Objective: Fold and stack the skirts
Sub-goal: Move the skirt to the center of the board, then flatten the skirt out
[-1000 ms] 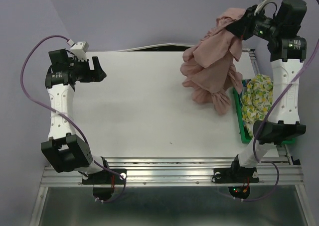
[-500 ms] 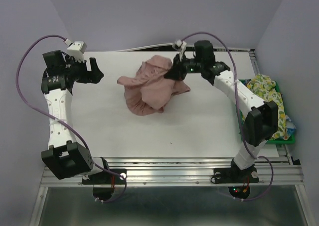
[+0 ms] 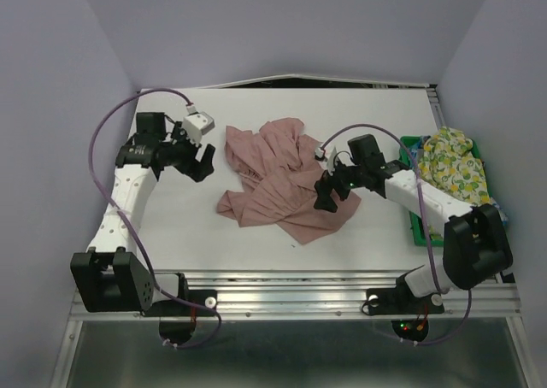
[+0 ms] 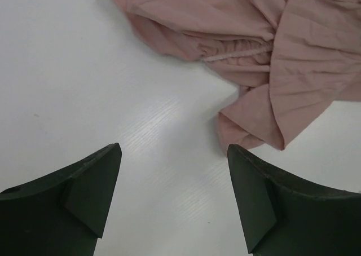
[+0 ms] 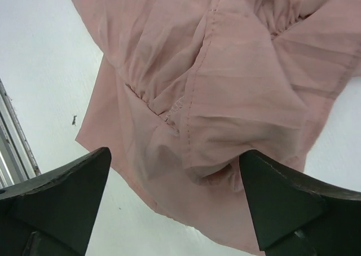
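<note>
a white table fills the middle of the top view, and in the left wrist view its surface is faintly grained and a little glossy. a small dark speck sits on it close to the near edge, about centre; the right wrist view shows it as a tiny scuff. along the near edge runs a ribbed aluminium rail, with a grey-green panel nearer still. a green bin stands at the table's right edge, its left side and the cloths in it showing. pale lavender walls close in on the left, far and right sides. a thin dark gap lies between the table's far edge and the far wall.
</note>
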### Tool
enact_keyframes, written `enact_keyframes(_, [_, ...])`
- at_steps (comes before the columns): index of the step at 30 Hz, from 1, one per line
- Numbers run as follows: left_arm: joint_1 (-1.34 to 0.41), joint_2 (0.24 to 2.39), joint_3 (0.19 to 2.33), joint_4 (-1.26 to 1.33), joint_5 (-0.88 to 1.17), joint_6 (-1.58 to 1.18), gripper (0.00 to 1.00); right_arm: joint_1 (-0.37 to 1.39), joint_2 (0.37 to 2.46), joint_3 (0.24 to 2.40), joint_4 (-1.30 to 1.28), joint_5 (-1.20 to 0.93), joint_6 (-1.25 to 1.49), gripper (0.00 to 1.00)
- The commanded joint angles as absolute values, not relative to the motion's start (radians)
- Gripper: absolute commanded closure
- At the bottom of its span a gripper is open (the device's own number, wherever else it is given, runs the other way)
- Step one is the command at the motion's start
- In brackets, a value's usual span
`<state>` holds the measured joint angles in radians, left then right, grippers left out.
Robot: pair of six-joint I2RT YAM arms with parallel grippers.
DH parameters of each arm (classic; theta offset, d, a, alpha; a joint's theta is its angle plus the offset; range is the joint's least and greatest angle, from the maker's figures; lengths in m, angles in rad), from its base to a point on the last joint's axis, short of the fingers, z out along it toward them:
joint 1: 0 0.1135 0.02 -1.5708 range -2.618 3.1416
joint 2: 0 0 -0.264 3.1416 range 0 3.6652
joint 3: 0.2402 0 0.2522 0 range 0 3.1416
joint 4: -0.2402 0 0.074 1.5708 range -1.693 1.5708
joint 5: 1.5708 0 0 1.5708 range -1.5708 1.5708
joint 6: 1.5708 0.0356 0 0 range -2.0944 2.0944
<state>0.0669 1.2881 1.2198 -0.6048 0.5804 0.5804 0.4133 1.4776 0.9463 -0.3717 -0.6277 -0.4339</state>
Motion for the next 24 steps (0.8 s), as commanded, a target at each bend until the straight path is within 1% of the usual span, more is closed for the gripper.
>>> enact_keyframes(1, [-0.086, 1.227, 1.138, -0.563, 0.531, 0.681, 0.12, 0.416, 1.407, 0.988, -0.388, -0.581, -0.450, 0.00])
enact_keyframes(4, [-0.168, 1.247, 1.092, -0.519, 0.488, 0.677, 0.12, 0.416, 1.364, 1.000, -0.423, -0.539, -0.404, 0.01])
enact_keyframes(7, [-0.216, 1.291, 1.074, -0.497, 0.489, 0.657, 0.16, 0.416, 1.361, 1.041, -0.448, -0.520, -0.356, 0.09])
enact_keyframes(8, [-0.248, 1.304, 1.066, -0.485, 0.494, 0.640, 0.17, 0.416, 1.371, 1.073, -0.456, -0.517, -0.341, 0.14])
enact_keyframes(10, [-0.277, 1.339, 1.065, -0.469, 0.512, 0.620, 0.18, 0.416, 1.425, 1.110, -0.478, -0.505, -0.315, 0.19])
enact_keyframes(11, [-0.308, 1.350, 1.069, -0.453, 0.515, 0.595, 0.19, 0.416, 1.465, 1.142, -0.506, -0.503, -0.305, 0.24])
enact_keyframes(13, [-0.340, 1.374, 1.077, -0.442, 0.515, 0.580, 0.21, 0.416, 1.494, 1.164, -0.543, -0.496, -0.302, 0.28])
enact_keyframes(18, [-0.445, 1.425, 1.031, -0.345, 0.416, 0.525, 0.22, 0.377, 1.511, 1.118, -0.569, -0.494, -0.288, 0.29])
enact_keyframes(20, [-0.454, 1.454, 1.025, -0.328, 0.419, 0.502, 0.22, 0.365, 1.520, 1.126, -0.569, -0.498, -0.276, 0.29])
enact_keyframes(24, [-0.459, 1.537, 1.037, -0.293, 0.445, 0.422, 0.27, 0.342, 1.537, 1.152, -0.568, -0.518, -0.284, 0.30])
